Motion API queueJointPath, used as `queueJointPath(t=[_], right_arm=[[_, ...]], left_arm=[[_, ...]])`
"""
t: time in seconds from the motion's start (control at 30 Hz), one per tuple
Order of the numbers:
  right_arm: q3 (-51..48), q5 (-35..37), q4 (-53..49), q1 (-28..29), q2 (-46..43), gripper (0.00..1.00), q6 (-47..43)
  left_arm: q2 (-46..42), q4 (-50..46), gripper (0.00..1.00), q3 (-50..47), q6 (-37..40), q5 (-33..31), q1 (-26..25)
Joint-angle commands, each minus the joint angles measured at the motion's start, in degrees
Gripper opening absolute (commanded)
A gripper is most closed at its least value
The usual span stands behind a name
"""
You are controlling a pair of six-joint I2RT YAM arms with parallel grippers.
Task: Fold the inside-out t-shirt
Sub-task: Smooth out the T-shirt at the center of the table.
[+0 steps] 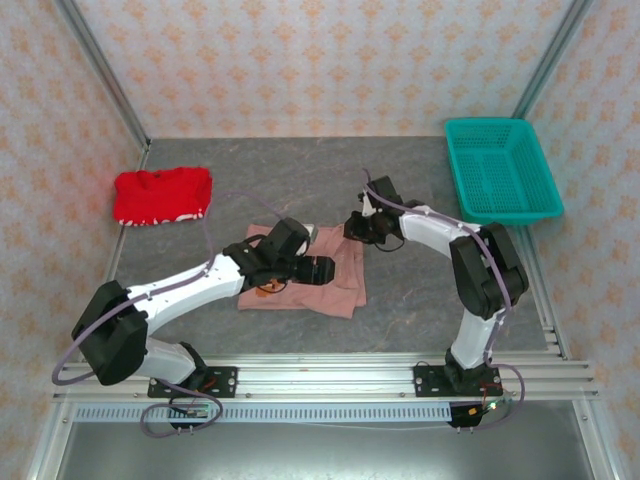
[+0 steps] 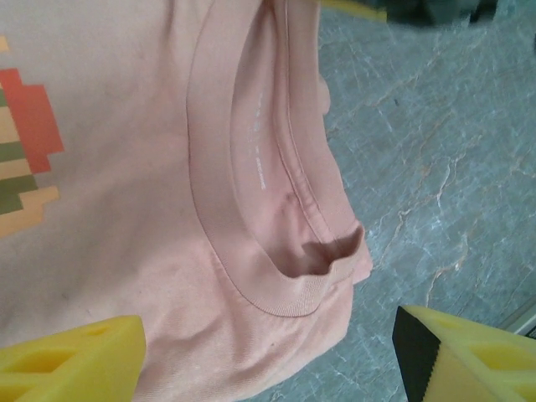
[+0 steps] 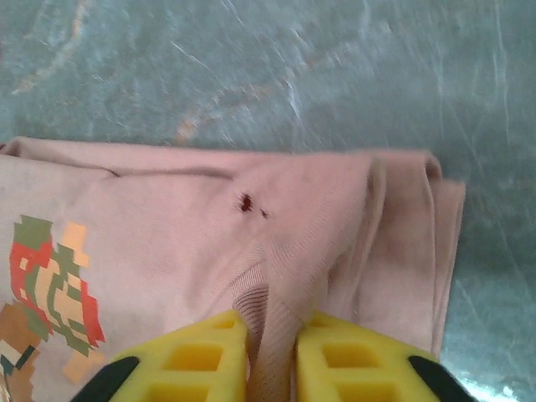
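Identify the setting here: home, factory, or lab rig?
Probably a lab data-collection cell, not a home: wallpapered panels in metal framing, two arms bolted to an aluminium rail, and staged laundry: a pink t-shirt, a red garment, a teal basket.

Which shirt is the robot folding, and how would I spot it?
Start at the grey table and look at its middle. The pink t-shirt lies there in a flat bundle, with the right tool pinching a fold of it. Unlike the bright red garment at the far left, it is pale salmon with a little pixel picture.
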Motion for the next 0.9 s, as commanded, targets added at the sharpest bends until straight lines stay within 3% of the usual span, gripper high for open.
queueJointPath(t=[0.0, 0.3, 0.5, 0.63, 0.87], right_arm=[[4.8, 3.3, -4.8, 0.0, 0.1, 0.09, -3.0], [13.2, 3.2, -13.4, -2.0, 6.7, 0.07, -4.9], [14.8, 4.3, -16.2, -3.8, 8.2, 0.33, -5.6], [8.7, 6.6, -18.0, -4.2, -0.7, 0.48, -6.9], [-13.3, -2.5, -9.4, -0.8, -15.8, 0.51, 1.0]], left_arm=[[0.7, 0.2, 0.79, 0.3, 1.9, 0.2, -2.8], [8.1, 3.0, 0.79, 4.8, 4.3, 1.0, -6.6], [9.2, 1.6, 0.79, 7.0, 5.3, 0.3, -6.8], [5.1, -1.8, 0.79, 6.5, 7.5, -2.9, -5.5], [-2.5, -3.8, 0.80, 0.5, 3.3, -3.8, 7.1]])
